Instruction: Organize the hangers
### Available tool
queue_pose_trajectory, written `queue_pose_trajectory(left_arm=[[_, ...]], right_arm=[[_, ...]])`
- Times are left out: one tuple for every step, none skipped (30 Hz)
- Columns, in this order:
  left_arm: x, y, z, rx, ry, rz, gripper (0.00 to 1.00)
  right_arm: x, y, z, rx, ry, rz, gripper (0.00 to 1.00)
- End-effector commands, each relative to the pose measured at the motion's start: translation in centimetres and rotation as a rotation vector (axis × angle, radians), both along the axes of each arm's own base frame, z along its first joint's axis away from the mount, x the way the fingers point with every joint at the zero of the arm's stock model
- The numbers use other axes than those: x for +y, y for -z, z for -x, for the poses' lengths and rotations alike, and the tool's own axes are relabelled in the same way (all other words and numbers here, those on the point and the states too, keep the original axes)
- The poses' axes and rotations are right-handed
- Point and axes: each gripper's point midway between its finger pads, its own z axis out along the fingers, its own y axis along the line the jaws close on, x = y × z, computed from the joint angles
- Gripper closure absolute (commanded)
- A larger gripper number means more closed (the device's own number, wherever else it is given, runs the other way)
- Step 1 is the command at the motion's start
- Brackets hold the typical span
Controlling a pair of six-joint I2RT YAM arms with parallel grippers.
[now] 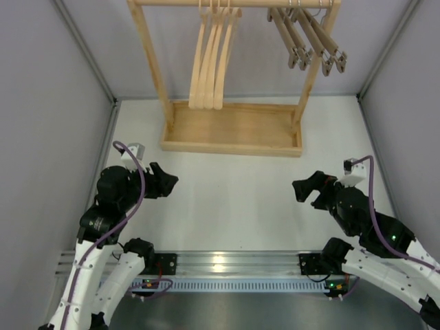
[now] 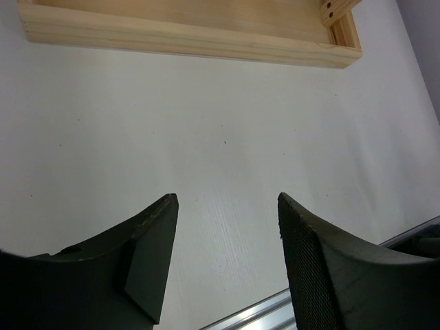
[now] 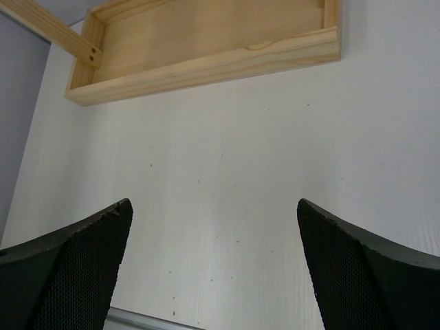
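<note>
Only the overhead view shows the hangers: four pale curved hangers (image 1: 212, 62) hang from the left part of the rack (image 1: 148, 62), on its top rail, and four brown-grey clamp bars (image 1: 311, 40) hang tilted near its right end. The wrist views catch just the rack's tray base (image 2: 192, 38) and bare worktop (image 2: 227, 117). The left gripper (image 1: 165, 180) and right gripper (image 1: 307, 192) are held well above the worktop, well in front of the rack and apart from every hanger. Both have their jaws released and empty, the right pair spread wider.

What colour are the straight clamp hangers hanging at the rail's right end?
The clamp hangers are brown-grey; best seen in the top external view.
</note>
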Motion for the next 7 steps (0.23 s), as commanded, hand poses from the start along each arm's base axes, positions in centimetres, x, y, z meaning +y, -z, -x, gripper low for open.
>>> queue_pose_trajectory(left_arm=[[0.19,-1.09,-0.42,-0.049,-0.006,-0.007,0.36],[0.2,-1.09,-0.37,-0.052,-0.006,-0.006,0.35],[0.19,-1.09,-0.37,-0.053,-0.007,-0.004,0.35],[0.2,-1.09,-0.32,-0.054,-0.007,-0.002,0.35],[0.22,-1.09,-0.34,-0.055,-0.008,-0.004,0.35],[0.22,-1.02,-0.34,-0.053,-0.008,-0.005,0.35],[0.23,-1.05,-0.28,-0.054,-0.009,-0.003,0.35]], right_arm=[[0.43,-1.3,-0.61,-0.048,0.016,-0.054,0.01],[0.46,-1.24,-0.6,-0.046,0.014,-0.053,0.01],[0.48,-1.23,-0.59,-0.046,0.013,-0.052,0.01],[0.47,-1.19,-0.58,-0.046,0.013,-0.052,0.0],[0.45,-1.09,-0.57,-0.046,0.012,-0.049,0.0],[0.5,-1.11,-0.6,-0.048,0.012,-0.053,0.01],[0.46,-1.24,-0.59,-0.056,0.011,-0.058,0.01]])
